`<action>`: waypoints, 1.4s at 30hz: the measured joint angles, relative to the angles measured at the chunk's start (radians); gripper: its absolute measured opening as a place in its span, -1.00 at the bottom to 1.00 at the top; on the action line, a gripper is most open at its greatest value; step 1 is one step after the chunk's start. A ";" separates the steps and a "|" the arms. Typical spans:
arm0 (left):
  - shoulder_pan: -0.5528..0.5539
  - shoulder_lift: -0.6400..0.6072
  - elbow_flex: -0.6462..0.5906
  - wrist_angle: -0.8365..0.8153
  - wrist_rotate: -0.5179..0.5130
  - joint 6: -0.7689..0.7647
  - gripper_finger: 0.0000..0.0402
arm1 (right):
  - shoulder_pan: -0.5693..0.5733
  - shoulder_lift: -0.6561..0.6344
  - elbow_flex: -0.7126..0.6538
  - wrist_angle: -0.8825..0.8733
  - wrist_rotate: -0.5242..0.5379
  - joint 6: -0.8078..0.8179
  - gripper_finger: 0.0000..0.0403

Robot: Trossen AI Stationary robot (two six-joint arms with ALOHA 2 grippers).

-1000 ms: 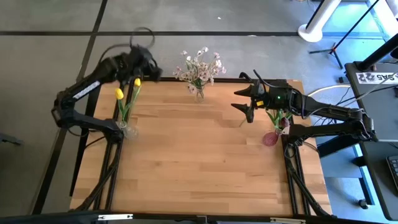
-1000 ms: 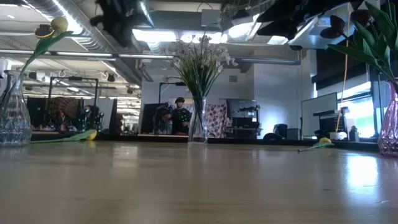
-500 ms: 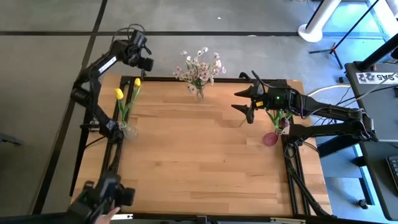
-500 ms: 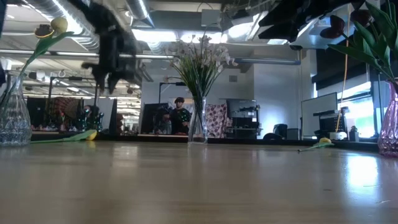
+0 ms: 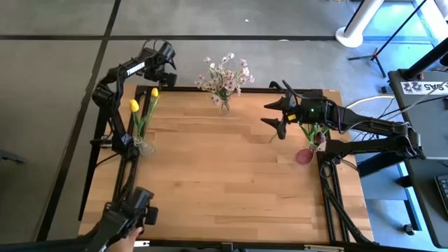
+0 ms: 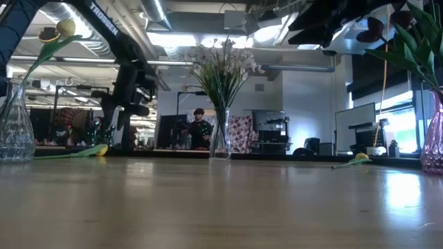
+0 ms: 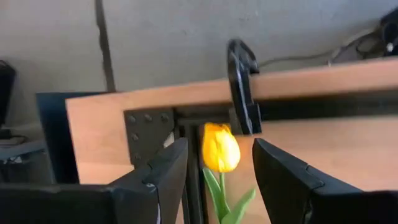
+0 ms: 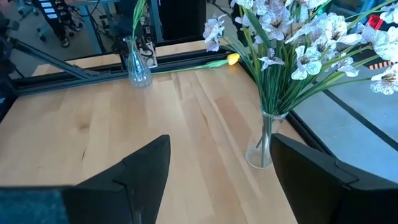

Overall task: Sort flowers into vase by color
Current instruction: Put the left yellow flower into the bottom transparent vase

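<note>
One yellow tulip [image 5: 134,105] stands in a clear vase [image 5: 145,147] at the table's left edge. A second yellow tulip [image 7: 220,147] lies on the table by the far left corner, its head [image 5: 154,92] pointing to the far edge. My left gripper [image 5: 166,61] hangs open above that corner; in the left wrist view its fingers [image 7: 168,168] frame the lying tulip without touching it. The pale blossoms [image 5: 225,75] stand in a glass vase [image 8: 261,146] at the far edge. Maroon tulips [image 5: 313,131] sit in a pink vase [image 5: 304,155] on the right. My right gripper [image 5: 274,115] waits open beside them.
Another yellow flower head [image 6: 358,160] lies on the table toward the right in the low view. A hand with a dark object [image 5: 129,218] shows at the near left corner. A black clamp [image 7: 244,87] sits on the far edge. The wooden table [image 5: 224,182] is bare in its middle.
My left gripper has swung from above the yellow tulips toward the far left corner and has come down, as the low view shows. A hand with a dark object has come in at the near left corner. The flowers and the right arm have stayed still.
</note>
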 joint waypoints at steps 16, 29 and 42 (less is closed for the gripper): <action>-0.082 0.178 -0.001 -0.032 -0.137 -0.254 -0.23 | 0.000 0.000 0.000 -0.156 -0.002 -0.082 0.37; -0.015 0.302 0.002 -0.257 -0.022 -0.414 -0.24 | 0.001 0.000 -0.001 -0.270 -0.002 -0.066 0.37; -0.080 0.306 0.001 -0.254 -0.022 -0.306 -0.95 | 0.000 0.000 -0.001 -0.289 -0.002 -0.067 0.37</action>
